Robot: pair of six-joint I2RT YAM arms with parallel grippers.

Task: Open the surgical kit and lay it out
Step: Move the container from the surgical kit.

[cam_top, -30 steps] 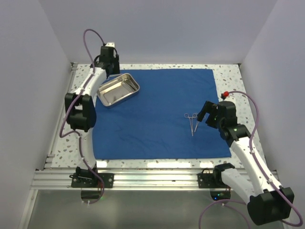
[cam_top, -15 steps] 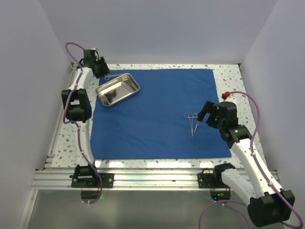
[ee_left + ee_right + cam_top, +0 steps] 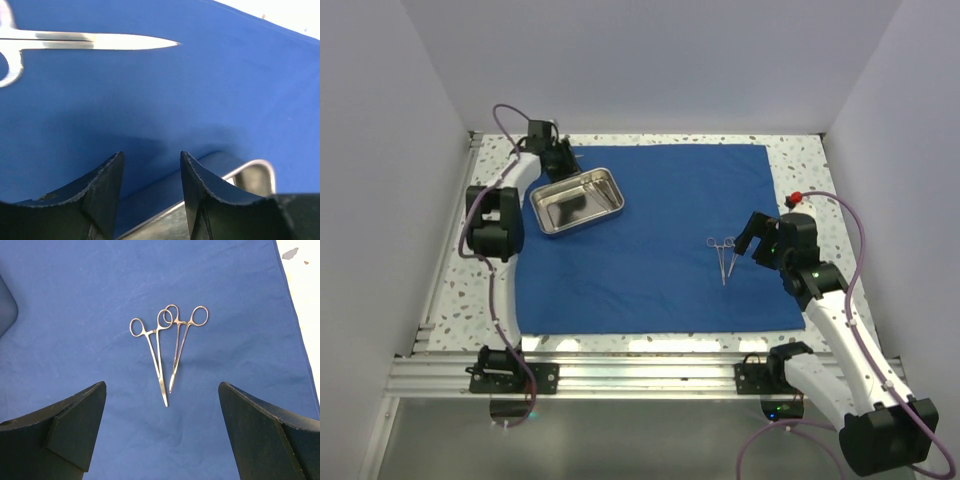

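Two forceps (image 3: 167, 350) on blue cloth (image 3: 660, 200), outside steel tray (image 3: 605, 200); left end effector (image 3: 150, 157) half-spread at its rim, right end effector (image 3: 161, 383) spread wide.

Bare blue cloth (image 3: 650, 240) lies wide between the tray (image 3: 585, 222) and forceps (image 3: 723, 255).

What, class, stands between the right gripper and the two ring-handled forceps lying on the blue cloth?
Nothing visible. In the right wrist view the right gripper stands open facing the forceps, with only bare blue cloth between. The steel tray sits far off, at the cloth's far left corner.
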